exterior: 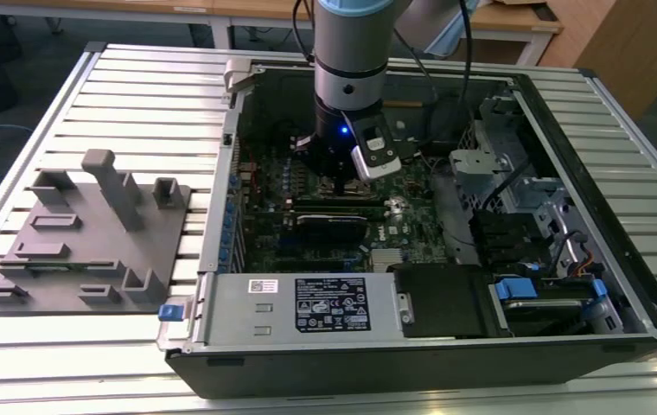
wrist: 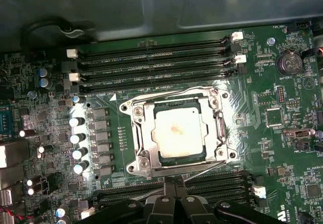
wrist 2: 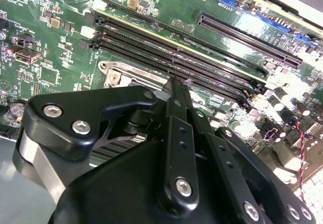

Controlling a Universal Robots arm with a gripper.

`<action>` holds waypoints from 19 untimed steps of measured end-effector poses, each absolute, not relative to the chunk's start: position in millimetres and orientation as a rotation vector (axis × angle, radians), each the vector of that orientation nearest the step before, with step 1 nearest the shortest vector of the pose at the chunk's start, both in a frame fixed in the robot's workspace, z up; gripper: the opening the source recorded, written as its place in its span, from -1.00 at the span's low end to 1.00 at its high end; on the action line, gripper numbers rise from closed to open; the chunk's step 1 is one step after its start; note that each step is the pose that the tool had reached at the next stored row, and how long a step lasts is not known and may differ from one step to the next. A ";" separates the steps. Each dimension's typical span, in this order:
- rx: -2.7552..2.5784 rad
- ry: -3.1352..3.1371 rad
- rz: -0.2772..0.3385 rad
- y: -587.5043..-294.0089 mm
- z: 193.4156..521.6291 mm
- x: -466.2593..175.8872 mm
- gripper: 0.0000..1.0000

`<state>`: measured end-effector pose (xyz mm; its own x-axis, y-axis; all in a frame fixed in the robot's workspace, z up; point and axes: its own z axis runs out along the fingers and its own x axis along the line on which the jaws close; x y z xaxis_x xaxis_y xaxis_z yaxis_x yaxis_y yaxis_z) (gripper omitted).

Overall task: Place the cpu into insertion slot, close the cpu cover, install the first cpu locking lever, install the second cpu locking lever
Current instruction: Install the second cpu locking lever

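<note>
Cpu (wrist: 179, 133) sitting flat in the insertion slot (wrist: 160, 158) on the green motherboard (wrist: 282, 113), dull silver top showing through the cut-out of the cpu cover (wrist: 139, 128), that cover lying closed over it. Nearest in the first wrist view: claw (wrist: 174, 183) clenched, black fingertips (wrist: 168, 186) pressing together with nothing visible between them, hanging just above the near edge of the cover, beside a thin wire lever (wrist: 202, 169) running along that edge. Beyond the cpu: a second wire lever (wrist: 171, 90) lying along the far edge, then four long black memory slots (wrist: 151, 65), then the dark case wall. In the exterior view: arm reaching down into the open computer case (exterior: 421, 363), case resting on the slatted desk (exterior: 98, 86), grey fixture block (exterior: 86, 242) standing at the exterior view's left.
</note>
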<state>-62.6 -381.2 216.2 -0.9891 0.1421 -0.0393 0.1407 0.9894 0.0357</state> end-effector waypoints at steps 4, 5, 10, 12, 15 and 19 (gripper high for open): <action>0.220 3.092 0.051 -381.2 215.0 -62.6 -0.80; 0.220 3.092 0.051 -381.2 215.0 -62.6 -0.80; 0.220 3.092 0.051 -381.2 214.9 -62.6 -0.80; 0.220 3.092 0.051 -381.2 214.9 -62.6 -0.80; 0.220 3.091 0.052 -381.2 214.8 -64.2 -0.80; 0.220 3.091 0.052 -381.2 214.9 -70.2 -0.80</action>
<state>-70.2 -381.2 214.9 -0.9890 0.1422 -0.0398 0.1408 0.9894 0.0362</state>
